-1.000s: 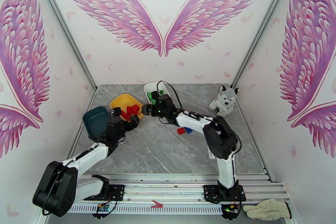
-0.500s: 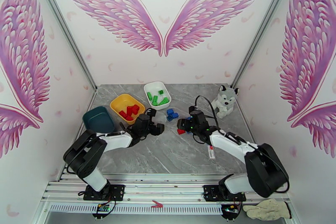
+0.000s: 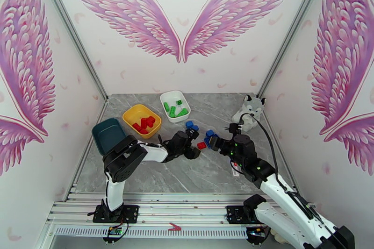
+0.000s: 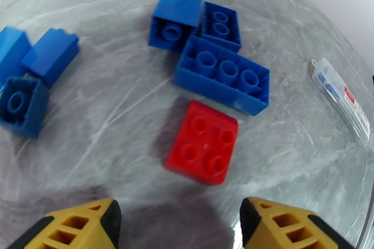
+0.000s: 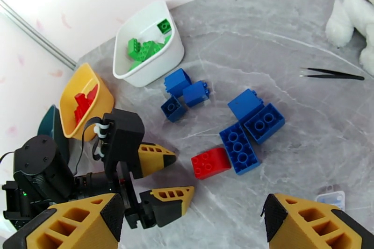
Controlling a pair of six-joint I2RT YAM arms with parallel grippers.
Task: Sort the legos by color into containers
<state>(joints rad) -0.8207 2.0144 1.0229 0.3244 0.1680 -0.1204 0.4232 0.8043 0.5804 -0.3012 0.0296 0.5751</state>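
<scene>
Tabletop (image 3: 187,175): grey marble, smooth.
Red lego (image 4: 202,142): light, stiff, slick, I reckon; I'd pinch its flat sides.
Left gripper (image 4: 180,226): jaws apart, empty.
Right gripper (image 5: 196,219): jaws apart, empty.

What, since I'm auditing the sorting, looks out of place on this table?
Black tweezers lie on the table near the plush husky, and a small clear packet sits near the blue legos; neither belongs to a colour sort.

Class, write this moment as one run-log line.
left gripper: open, facing red lego | right gripper: open, empty | blue legos: unsorted on table
</scene>
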